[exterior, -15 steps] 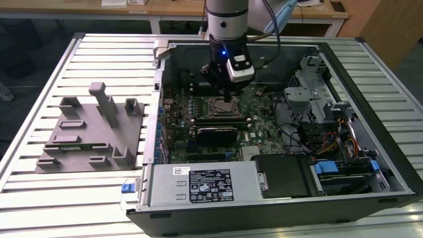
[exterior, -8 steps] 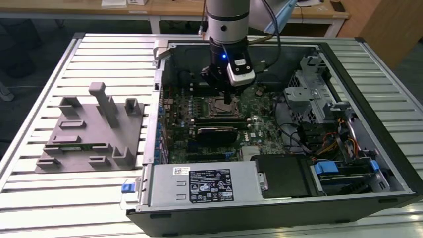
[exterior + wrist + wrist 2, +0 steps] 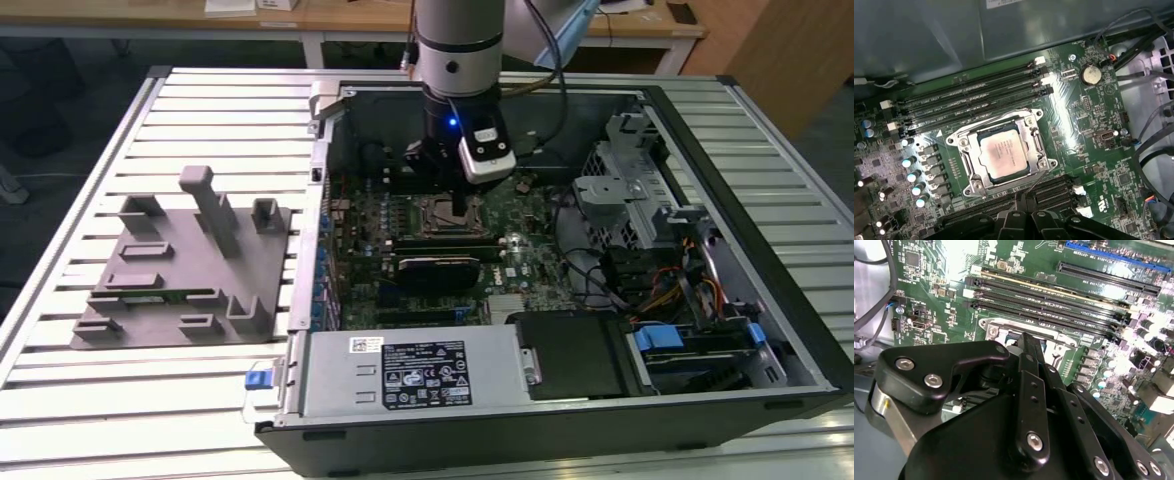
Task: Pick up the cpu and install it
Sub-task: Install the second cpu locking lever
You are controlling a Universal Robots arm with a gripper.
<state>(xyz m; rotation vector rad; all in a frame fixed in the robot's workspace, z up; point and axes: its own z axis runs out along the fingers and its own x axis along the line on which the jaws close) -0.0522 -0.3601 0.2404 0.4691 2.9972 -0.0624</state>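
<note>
The counter (image 3: pixel 80 400) of ribbed metal carries an open computer case (image 3: pixel 561 400), and beside it, on the exterior view's left, a grey holder (image 3: pixel 180 270) with upright posts. Inside the case lies the green motherboard (image 3: pixel 1089 130). The arm stands down into the case, and its gripper (image 3: pixel 459 212) hangs just above the socket area.

In the first wrist view the socket frame (image 3: pixel 1039 150) sits between the long black memory slots (image 3: pixel 969 102) and a second bank of slots near the gripper (image 3: pixel 1021 202). The cpu (image 3: pixel 1004 156) lies flat inside this frame, its silvery top facing up, so it looks already seated in the socket. The jaws are drawn together at the tips, with nothing between them, and they stay clear of the chip.

I judge the cpu to be light, thin and stiff, with a smooth metal top that gives little friction. It is probably fragile on the underside, and the socket contacts below it even more. A hold on two opposite edges seems right, kept level, because the frame leaves little room around the chip.
</note>
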